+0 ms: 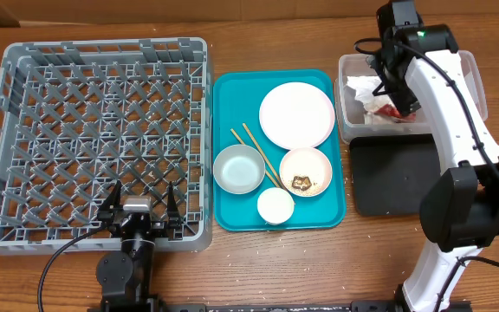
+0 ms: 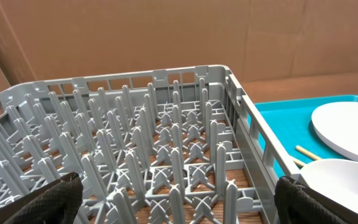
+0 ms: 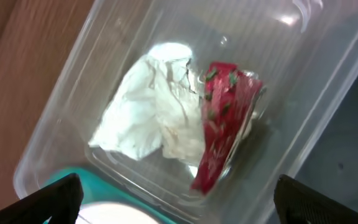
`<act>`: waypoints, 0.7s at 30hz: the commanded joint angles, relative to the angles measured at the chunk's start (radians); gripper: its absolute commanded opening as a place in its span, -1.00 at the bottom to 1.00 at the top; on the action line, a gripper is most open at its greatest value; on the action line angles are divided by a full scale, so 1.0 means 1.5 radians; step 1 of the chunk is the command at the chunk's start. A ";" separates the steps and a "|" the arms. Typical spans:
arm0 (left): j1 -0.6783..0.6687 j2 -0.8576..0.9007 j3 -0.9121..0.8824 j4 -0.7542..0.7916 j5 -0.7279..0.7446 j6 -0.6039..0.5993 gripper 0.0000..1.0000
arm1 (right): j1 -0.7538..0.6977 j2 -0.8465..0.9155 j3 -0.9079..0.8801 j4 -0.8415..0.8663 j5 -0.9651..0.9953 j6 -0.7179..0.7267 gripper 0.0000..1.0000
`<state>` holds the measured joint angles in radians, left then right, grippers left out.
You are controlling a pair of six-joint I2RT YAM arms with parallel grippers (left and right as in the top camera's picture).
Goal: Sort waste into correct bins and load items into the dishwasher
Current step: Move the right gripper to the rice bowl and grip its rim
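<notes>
My right gripper (image 1: 388, 82) hangs open above the clear tub (image 1: 346, 62); its jaws (image 3: 179, 202) stand wide with nothing between them. Inside the tub lie the crumpled white napkin (image 3: 148, 118) and the red wrapper (image 3: 222, 130). On the teal tray (image 1: 232, 217) sit a pale plate (image 1: 296, 114), a grey-blue bowl (image 1: 239, 168), a white bowl (image 1: 316, 161) holding a brown food lump (image 1: 301, 183), a small white cup (image 1: 275, 205) and two chopsticks (image 1: 258, 152). My left gripper (image 1: 139, 208) is open and empty at the near edge of the grey dish rack (image 1: 93, 139).
A shallow black tray (image 1: 397, 178) lies in front of the tub, under my right arm. The rack's upright pegs (image 2: 166, 124) fill the left wrist view, with the teal tray's edge (image 2: 284, 118) to its right.
</notes>
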<state>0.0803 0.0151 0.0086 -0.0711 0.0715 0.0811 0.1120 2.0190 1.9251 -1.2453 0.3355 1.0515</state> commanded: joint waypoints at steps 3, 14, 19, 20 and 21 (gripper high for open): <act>0.003 -0.007 -0.003 -0.001 0.003 -0.004 1.00 | 0.013 -0.098 0.092 -0.047 -0.189 -0.298 0.99; 0.003 -0.007 -0.003 -0.001 0.003 -0.004 0.99 | 0.165 -0.144 0.035 -0.202 -0.265 -0.328 0.99; 0.003 -0.007 -0.003 -0.001 0.003 -0.004 0.99 | 0.241 -0.144 -0.093 -0.099 -0.265 -0.302 0.96; 0.003 -0.007 -0.003 -0.001 0.003 -0.004 0.99 | 0.251 -0.144 -0.121 -0.071 -0.265 -0.302 0.93; 0.003 -0.007 -0.003 -0.001 0.003 -0.004 0.99 | 0.261 -0.144 -0.156 -0.034 -0.264 -0.302 0.88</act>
<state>0.0803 0.0151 0.0086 -0.0715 0.0715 0.0811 0.4606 1.7947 1.8126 -1.3792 -0.0536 0.5854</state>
